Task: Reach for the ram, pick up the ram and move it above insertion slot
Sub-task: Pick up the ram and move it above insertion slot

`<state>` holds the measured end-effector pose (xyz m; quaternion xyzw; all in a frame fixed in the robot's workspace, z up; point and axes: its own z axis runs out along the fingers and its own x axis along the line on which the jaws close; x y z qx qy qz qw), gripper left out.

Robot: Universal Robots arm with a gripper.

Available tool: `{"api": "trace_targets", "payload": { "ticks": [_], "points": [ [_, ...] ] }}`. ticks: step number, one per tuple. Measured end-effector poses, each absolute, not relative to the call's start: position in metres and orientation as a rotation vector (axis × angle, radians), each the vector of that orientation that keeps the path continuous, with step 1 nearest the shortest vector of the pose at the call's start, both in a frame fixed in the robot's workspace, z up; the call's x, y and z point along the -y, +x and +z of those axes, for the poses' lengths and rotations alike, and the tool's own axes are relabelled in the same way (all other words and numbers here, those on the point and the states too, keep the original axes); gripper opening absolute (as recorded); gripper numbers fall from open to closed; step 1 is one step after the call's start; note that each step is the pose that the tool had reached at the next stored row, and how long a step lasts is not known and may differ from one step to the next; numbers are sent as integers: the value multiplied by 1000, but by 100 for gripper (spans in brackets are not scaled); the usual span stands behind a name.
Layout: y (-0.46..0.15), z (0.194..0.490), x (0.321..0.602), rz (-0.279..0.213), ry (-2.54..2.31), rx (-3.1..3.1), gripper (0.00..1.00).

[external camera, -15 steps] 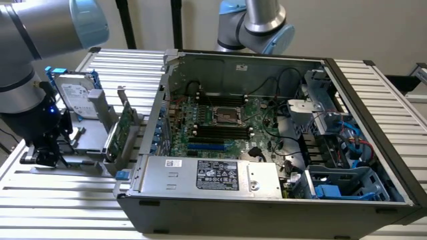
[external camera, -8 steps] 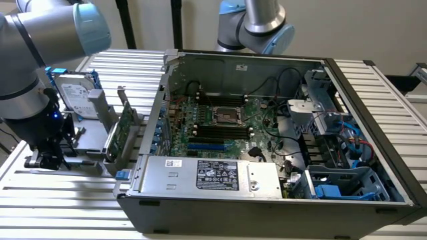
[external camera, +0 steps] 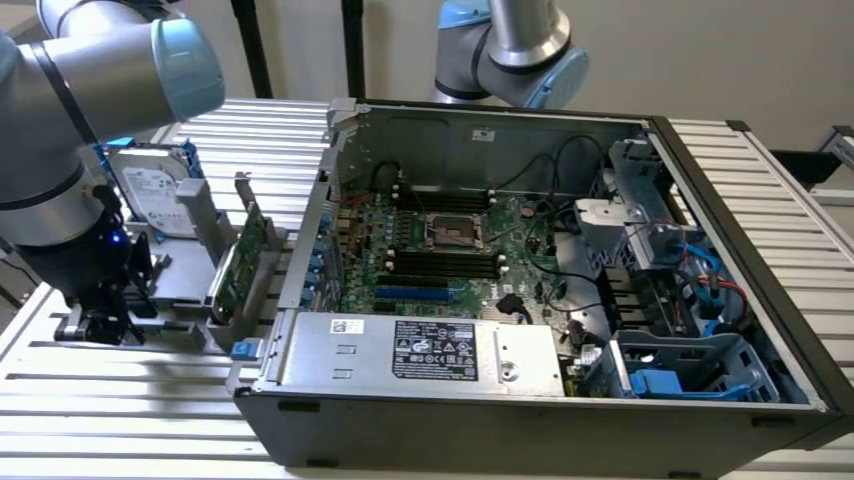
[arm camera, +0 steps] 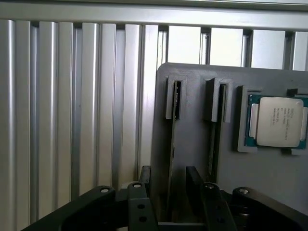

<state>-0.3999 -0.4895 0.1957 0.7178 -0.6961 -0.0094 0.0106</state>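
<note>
two dark fingers [arm camera: 195, 187] of the gripper [arm camera: 171, 185] stand apart, open, one on each side of the ram [arm camera: 175, 101], and they seem not yet to press it. the ram stands on its thin edge in a slot of the grey holder [arm camera: 192, 130], near a cpu [arm camera: 278, 121]. to close well, i think the jaws should be centred on the board and parallel to it, so the ram lifts straight without scraping the slot walls. farther away, the open computer case [external camera: 534, 440] shows its black memory slots [external camera: 441, 262].
</note>
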Motion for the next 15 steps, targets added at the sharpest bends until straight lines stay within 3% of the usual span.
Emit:
{"api": "trace_targets", "payload": {
  "ticks": [4,11,15],
  "points": [
    [-400,195,489,-30,2240,2172,40],
    [-400,195,489,-36,2242,2174,15],
    [-400,195,489,-37,2242,2174,15]
  ]
}}
